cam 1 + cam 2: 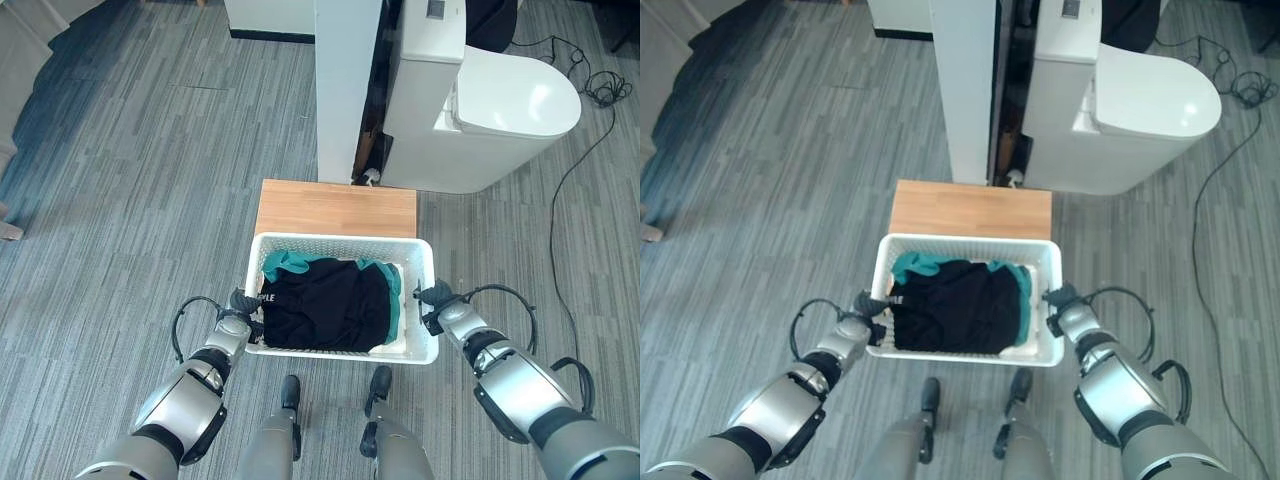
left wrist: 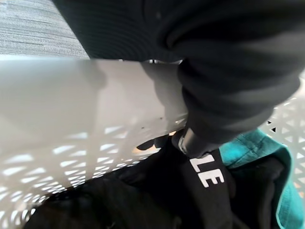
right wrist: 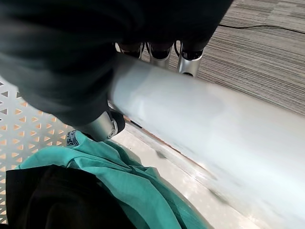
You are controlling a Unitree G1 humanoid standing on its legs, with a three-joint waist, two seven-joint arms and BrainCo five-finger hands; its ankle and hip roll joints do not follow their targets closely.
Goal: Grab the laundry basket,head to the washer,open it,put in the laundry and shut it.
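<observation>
You have a white plastic laundry basket [image 1: 340,245] in front of you, rectangular, its walls pierced with small triangular holes. It holds a heap of black clothing [image 1: 322,303] with a teal garment [image 1: 284,264] showing at the far edge and along the right side. Its long axis runs left to right across your view, so the short ends point toward your two hands. The far part of the basket sits over a low wooden surface [image 1: 337,208], which stands on the grey carpet floor [image 1: 130,170] near a white toilet [image 1: 500,95].

Your left hand [image 1: 243,308] clamps the left short rim: the thumb is hooked inside against the wall, the fingers [image 2: 157,90] wrapped outside. Your right hand [image 1: 438,300] grips the right rim likewise, its fingers [image 3: 186,64] curled over the outer edge and the thumb inside beside the teal cloth.
</observation>
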